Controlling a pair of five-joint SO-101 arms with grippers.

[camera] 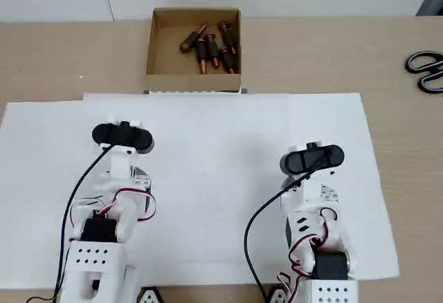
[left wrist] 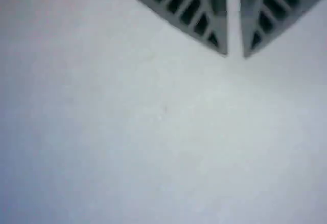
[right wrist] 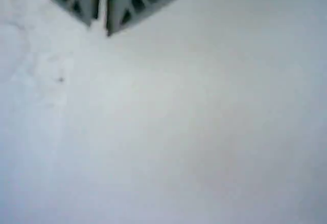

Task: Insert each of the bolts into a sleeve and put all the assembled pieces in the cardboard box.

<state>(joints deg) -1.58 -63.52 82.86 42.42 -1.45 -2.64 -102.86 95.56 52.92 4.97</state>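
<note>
pieces (camera: 210, 43) lie in box (camera: 163, 48) at table's far edge | left pincer (left wrist: 235, 55) together, holding nothing | right pincer (right wrist: 100, 29) together too | step: looks finished | next: likely nothing left to pick up

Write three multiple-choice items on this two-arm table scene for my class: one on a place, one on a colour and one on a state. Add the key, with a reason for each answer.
1. Where do the bolt-and-sleeve pieces lie?
A. on the floor
B. in the cardboard box
C. in a gripper

2. What colour is the sheet under the arms?
A. white
B. black
C. red

3. How is the right gripper?
A. shut, holding nothing
B. wide open
C. shut on a bolt

Key:
1 B: the high view shows the pieces lying together inside the box.
2 A: the sheet is plainly white against the tan table.
3 A: its wrist view shows the jaws together over bare sheet, with nothing between them.
</note>
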